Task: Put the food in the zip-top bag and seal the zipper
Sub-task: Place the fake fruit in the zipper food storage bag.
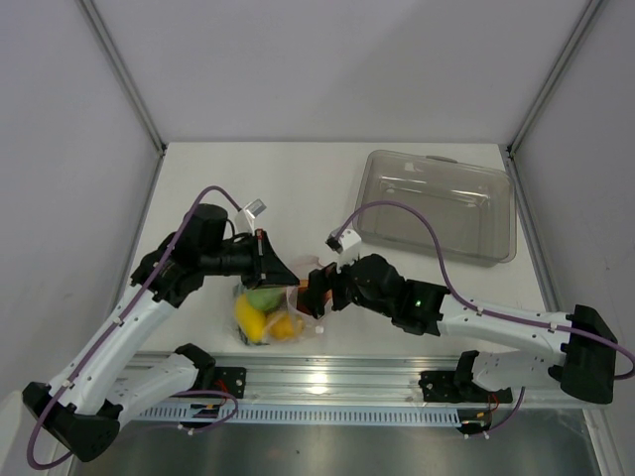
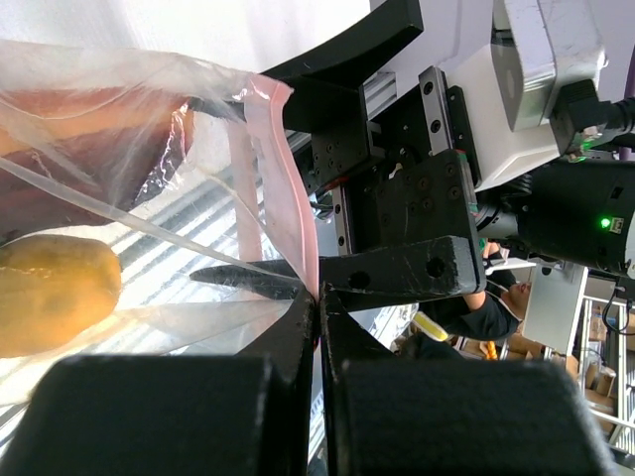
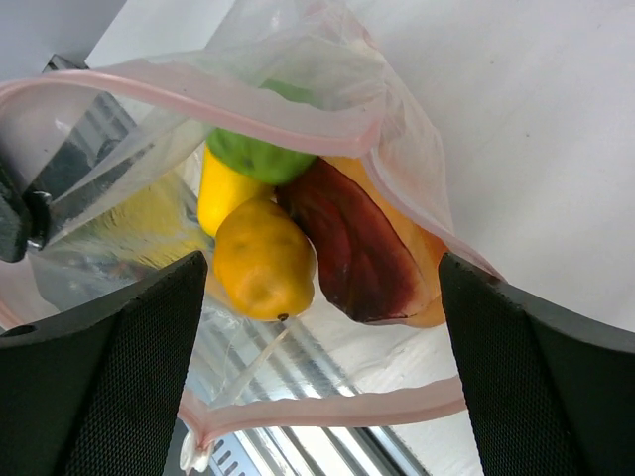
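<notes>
Left hand (image 2: 317, 315) is pinching the zipper (image 2: 286, 198) of the zip-top bag (image 1: 266, 315), which is lying near the surface's (image 1: 317, 188) front edge. Lime (image 3: 253, 156), lemon (image 3: 263, 260) and meat slice (image 3: 352, 243) are sitting inside. Right hand (image 3: 319, 297) is gaping wide at the bag mouth.

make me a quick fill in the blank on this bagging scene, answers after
1. The left gripper is ___ on the pink zipper of the zip-top bag.
2. The right gripper has its jaws ___.
3. The lemon, lime and meat slice lie ___ the bag.
4. In the top view, the clear tray sits to the ___ of the bag.
Missing words: shut; open; inside; right
</notes>
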`<state>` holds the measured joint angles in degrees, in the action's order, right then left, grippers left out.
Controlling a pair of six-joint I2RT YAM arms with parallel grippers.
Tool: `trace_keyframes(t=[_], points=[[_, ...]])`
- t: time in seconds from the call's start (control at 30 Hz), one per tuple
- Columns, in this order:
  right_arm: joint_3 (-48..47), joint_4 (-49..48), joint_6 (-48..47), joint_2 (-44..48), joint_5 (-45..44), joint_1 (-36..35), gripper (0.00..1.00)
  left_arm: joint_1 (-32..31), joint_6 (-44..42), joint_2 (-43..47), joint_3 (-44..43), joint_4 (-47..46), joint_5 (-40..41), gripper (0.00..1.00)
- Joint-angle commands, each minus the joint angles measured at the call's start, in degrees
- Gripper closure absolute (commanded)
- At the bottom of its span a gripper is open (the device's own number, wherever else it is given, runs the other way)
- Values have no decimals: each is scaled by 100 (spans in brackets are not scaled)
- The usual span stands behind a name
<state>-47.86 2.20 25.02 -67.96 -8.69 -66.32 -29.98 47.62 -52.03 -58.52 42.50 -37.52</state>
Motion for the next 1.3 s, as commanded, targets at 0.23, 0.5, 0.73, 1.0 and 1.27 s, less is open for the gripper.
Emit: trace_keyframes(t=[0.23, 0.5, 0.73, 1.0, 1.27], points=[[-207, 913, 13, 923, -318, -135, 1, 1, 116, -44, -335, -172, 157, 100], [145, 1485, 170, 1707, 84, -179, 2, 1, 151, -255, -493, -321, 139, 100], [373, 1371, 768, 1743, 455, -267, 15, 1, 125, -413, -608, -348, 131, 99], [444, 1029, 1049, 1436, 499, -425, 19, 1, 116, -545, -713, -392, 113, 99], [417, 668, 1146, 1057, 360, -531, 27, 1, 134, -571, -731, -409, 104, 100]])
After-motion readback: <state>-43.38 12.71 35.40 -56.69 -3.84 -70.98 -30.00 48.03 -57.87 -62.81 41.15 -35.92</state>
